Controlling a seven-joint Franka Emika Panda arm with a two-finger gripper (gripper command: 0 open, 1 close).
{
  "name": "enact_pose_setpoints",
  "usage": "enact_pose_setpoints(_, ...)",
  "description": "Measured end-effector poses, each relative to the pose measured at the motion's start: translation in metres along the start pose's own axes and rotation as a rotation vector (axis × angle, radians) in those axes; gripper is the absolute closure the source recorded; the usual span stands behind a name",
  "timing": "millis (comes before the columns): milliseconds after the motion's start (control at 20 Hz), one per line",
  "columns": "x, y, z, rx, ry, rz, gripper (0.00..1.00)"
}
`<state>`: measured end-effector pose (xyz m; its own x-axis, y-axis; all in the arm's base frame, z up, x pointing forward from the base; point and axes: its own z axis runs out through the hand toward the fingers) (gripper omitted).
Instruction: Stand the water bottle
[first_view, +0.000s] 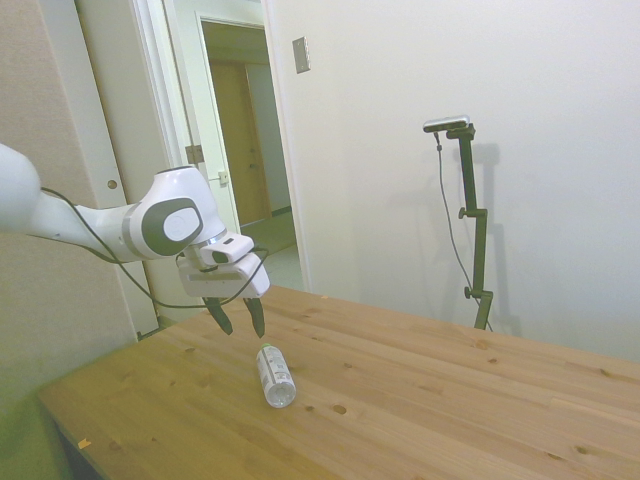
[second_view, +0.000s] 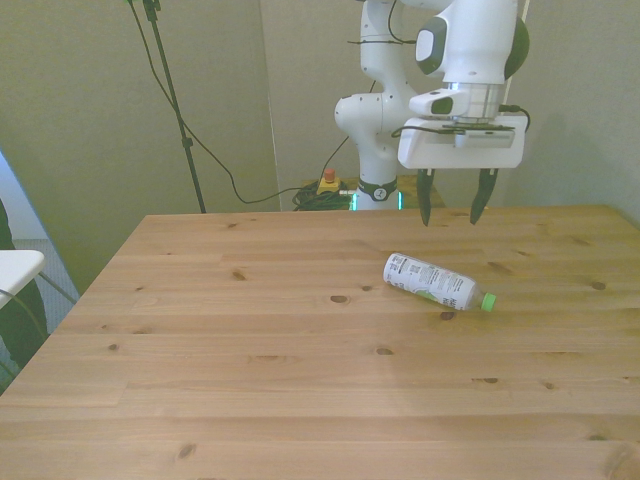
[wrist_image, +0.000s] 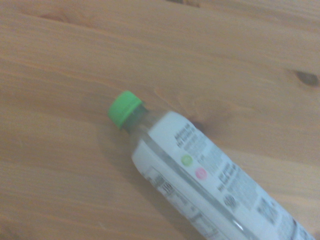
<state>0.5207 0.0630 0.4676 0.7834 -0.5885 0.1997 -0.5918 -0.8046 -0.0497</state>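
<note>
Bottle (second_view: 437, 282) lies on its side on the table (second_view: 250, 380), below and a little in front of the gripper (second_view: 452, 214), with clear air between the two. Its green cap (second_view: 488, 301) points toward the front view's right and its base toward the left, so the long axis runs roughly along the span between the two fingers rather than across it; judging from that, the wrist may need to turn before the fingers can close across the body. It rests flat because nothing props it, and a round body like this could roll if nudged from the side. The gripper hangs fingers-down above the wood with a wide gap between them, holding nothing and touching nothing. From the wrist, the cap (wrist_image: 123, 107) and white label (wrist_image: 210, 175) fill the picture, which suggests the tool is aimed at the neck end. Standing it has not yet begun.
</note>
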Motion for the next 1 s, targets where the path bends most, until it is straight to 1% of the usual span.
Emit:
enact_pose_setpoints(150, 0.012, -0.029, 0.017, 0.000, -0.026, -0.041, 0.00)
enact_pose_setpoints(300, 0.020, -0.046, 0.031, -0.006, -0.051, -0.089, 0.00)
enact_pose_setpoints(500, 0.036, -0.057, 0.053, -0.014, -0.071, -0.141, 0.00)
enact_pose_setpoints(600, 0.044, -0.060, 0.066, -0.022, -0.079, -0.153, 0.00)
enact_pose_setpoints(750, 0.045, -0.066, 0.085, -0.035, -0.098, -0.190, 0.00)
enact_pose_setpoints(1000, 0.035, -0.078, 0.092, -0.044, -0.114, -0.251, 0.00)
